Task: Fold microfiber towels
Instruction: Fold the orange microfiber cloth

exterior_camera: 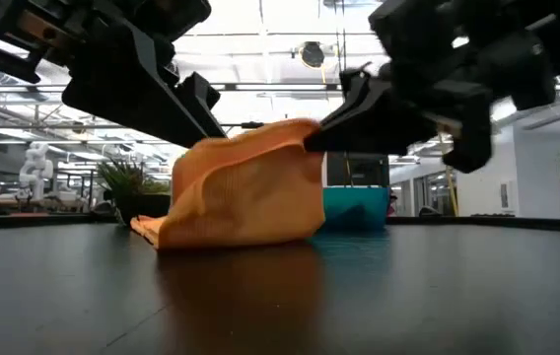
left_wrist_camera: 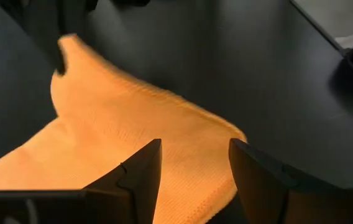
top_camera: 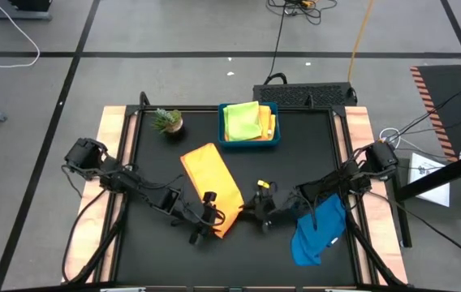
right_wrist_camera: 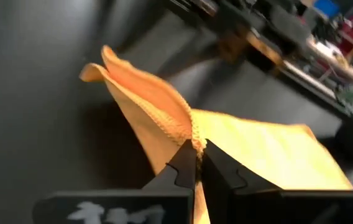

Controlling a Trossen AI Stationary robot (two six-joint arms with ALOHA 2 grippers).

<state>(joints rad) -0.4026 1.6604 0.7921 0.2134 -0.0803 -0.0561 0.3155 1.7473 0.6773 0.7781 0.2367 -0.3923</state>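
Observation:
An orange microfiber towel [top_camera: 212,182] lies at the table's middle, its far part flat and its near right part raised into a hump [exterior_camera: 245,187]. My right gripper [right_wrist_camera: 198,163] is shut on the raised right edge. My left gripper [left_wrist_camera: 195,171] stands open over the towel's near end [left_wrist_camera: 183,137], its fingers on either side of the cloth's edge. A blue towel [top_camera: 318,231] lies crumpled under my right arm. Lime green and yellow towels [top_camera: 247,120] lie in the blue tray [top_camera: 251,143]. My left gripper is close over the orange towel's near end; whether its fingers touch the cloth, I cannot tell. My right gripper pinches the towel's right edge [right_wrist_camera: 192,134] between its two fingers, coming nearly level from the table's right. How many layers it has cannot be told. The held edge is lifted, the cloth falls from it in a fold, and the towel's far part stays on the table.
A small potted plant [top_camera: 167,122] stands at the far left. The blue tray sits at the far middle. Bare black tabletop shows at the near left [top_camera: 153,251] and between the orange and blue towels.

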